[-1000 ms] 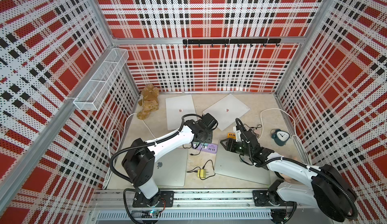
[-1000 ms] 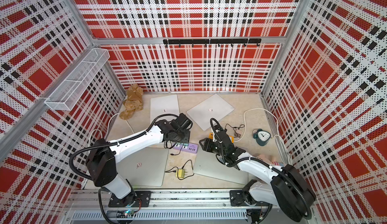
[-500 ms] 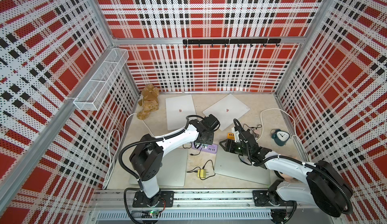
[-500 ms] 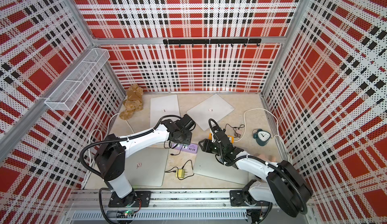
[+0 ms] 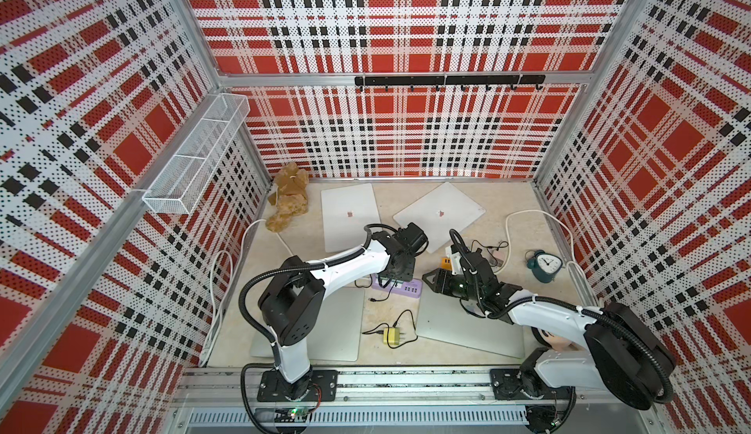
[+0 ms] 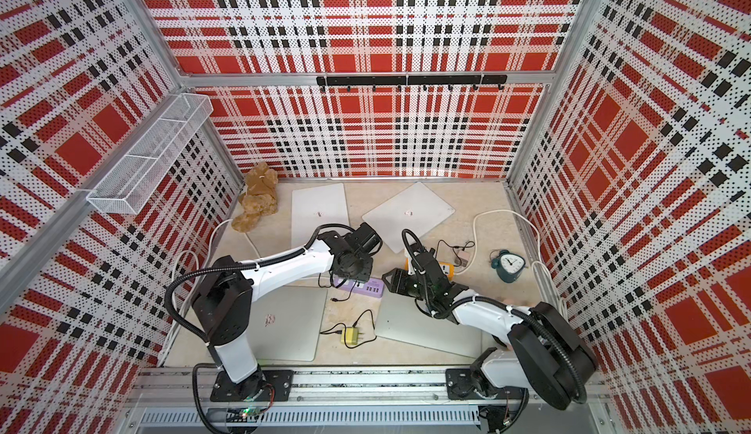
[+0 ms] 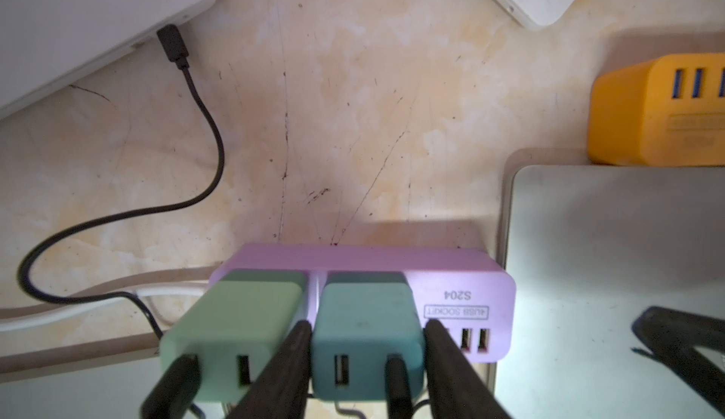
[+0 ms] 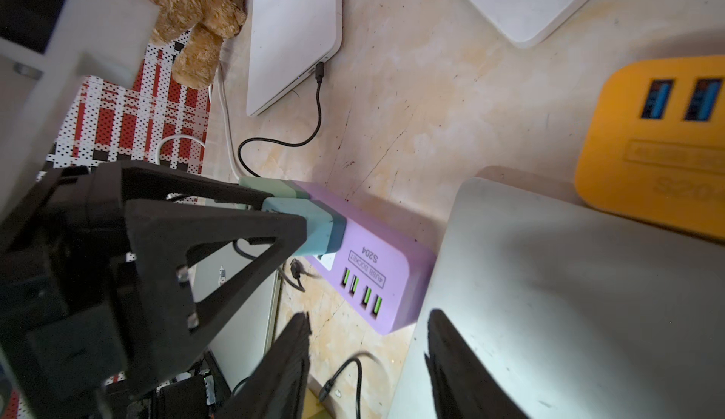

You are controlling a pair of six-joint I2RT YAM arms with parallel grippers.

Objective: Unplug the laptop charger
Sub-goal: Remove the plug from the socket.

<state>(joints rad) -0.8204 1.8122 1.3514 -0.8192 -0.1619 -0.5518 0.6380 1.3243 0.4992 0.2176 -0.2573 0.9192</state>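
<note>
A purple power strip [image 7: 463, 279] lies mid-table, seen in both top views [image 5: 400, 287] [image 6: 365, 287]. Two chargers are plugged into it, a light green charger [image 7: 235, 319] and a teal charger [image 7: 365, 327]. A black cable [image 7: 212, 130] runs from the light green one to a white laptop [image 7: 78, 25]. My left gripper [image 7: 367, 325] points down on the strip, its fingers pressed on both sides of the teal charger [image 8: 310, 221]. My right gripper [image 8: 368, 316] hovers open by the strip's USB end, holding nothing.
An orange USB hub [image 7: 659, 111] and a silver laptop [image 7: 608, 260] sit just right of the strip. A second silver laptop [image 5: 337, 326] lies front left, with a loose yellow charger [image 5: 392, 336] between the two. A white laptop [image 5: 441, 214], teddy bear [image 5: 288, 200] and clock [image 5: 544, 265] lie further back.
My left arm's elbow swung right and its gripper settled lower on the strip, jaws narrowing onto the teal charger. The right gripper edged slightly toward the strip.
</note>
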